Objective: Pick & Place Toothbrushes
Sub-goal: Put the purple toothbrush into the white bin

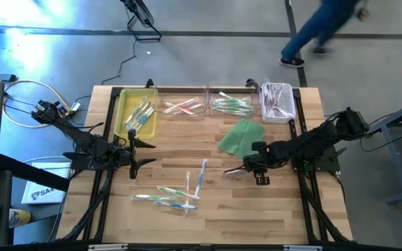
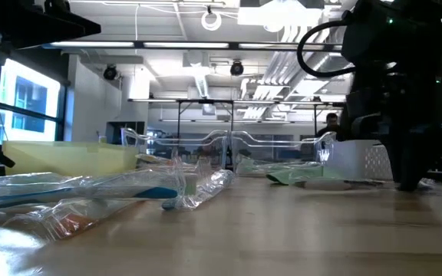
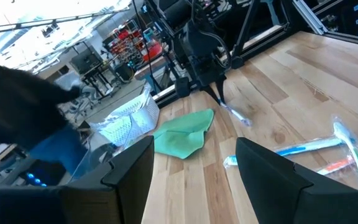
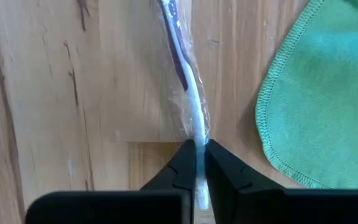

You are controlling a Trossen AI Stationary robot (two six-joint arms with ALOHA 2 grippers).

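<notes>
My right gripper (image 4: 196, 163) is down near the middle of the worktop (image 1: 257, 209), its fingers pinched together on the white end of a purple toothbrush (image 4: 185, 81) in its clear wrapper, which lies flat on the wood just beside the green cloth (image 1: 241, 137). My left gripper (image 1: 144, 152) waits with its fingers about half open toward the worktop's left edge. More toothbrushes (image 1: 176, 194) lie loose toward the front edge (others sit in the yellow tray (image 1: 125, 104), the clear trays (image 1: 206, 93) and the white basket (image 1: 289, 111) along the back edge).
</notes>
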